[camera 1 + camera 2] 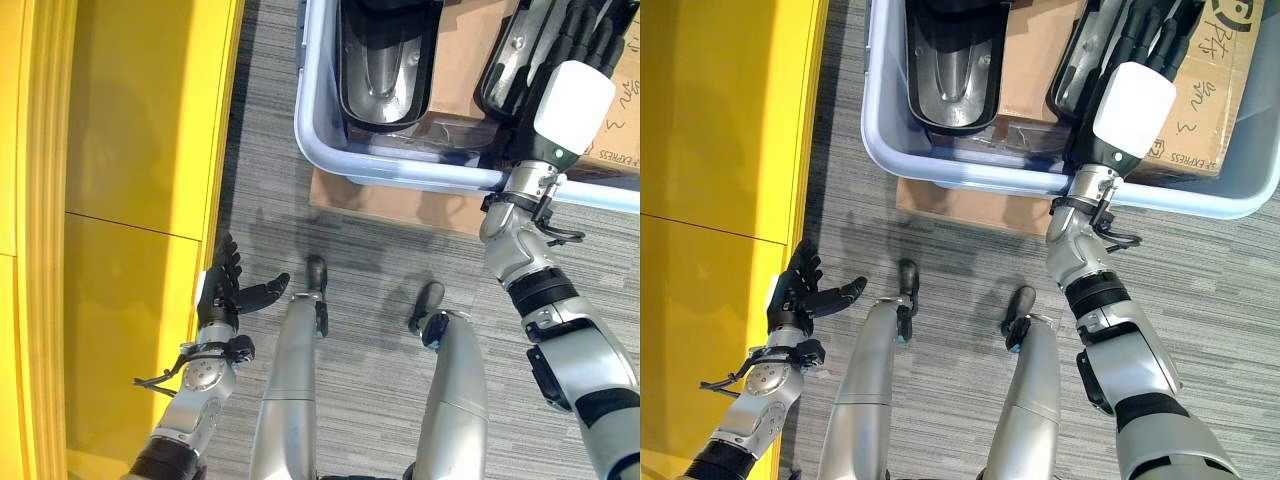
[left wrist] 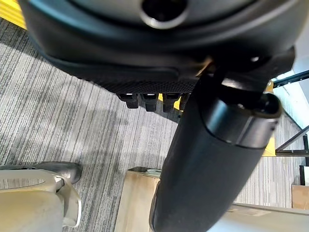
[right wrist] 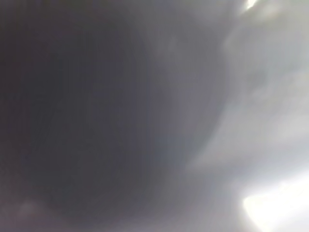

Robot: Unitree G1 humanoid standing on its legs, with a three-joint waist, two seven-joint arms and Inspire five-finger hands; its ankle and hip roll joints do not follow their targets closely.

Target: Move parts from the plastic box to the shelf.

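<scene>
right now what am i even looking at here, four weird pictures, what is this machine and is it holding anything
This is a humanoid robot looking down at its own arms. The two wide pictures come from its head camera; the two close ones from cameras on its wrists. Ahead on the grey carpet stands a pale plastic box holding black moulded parts and cardboard. The right hand reaches into the box onto a black part; its fingers are spread open, so it is not gripping anything. The left hand hangs open and empty beside the yellow shelf.
</scene>
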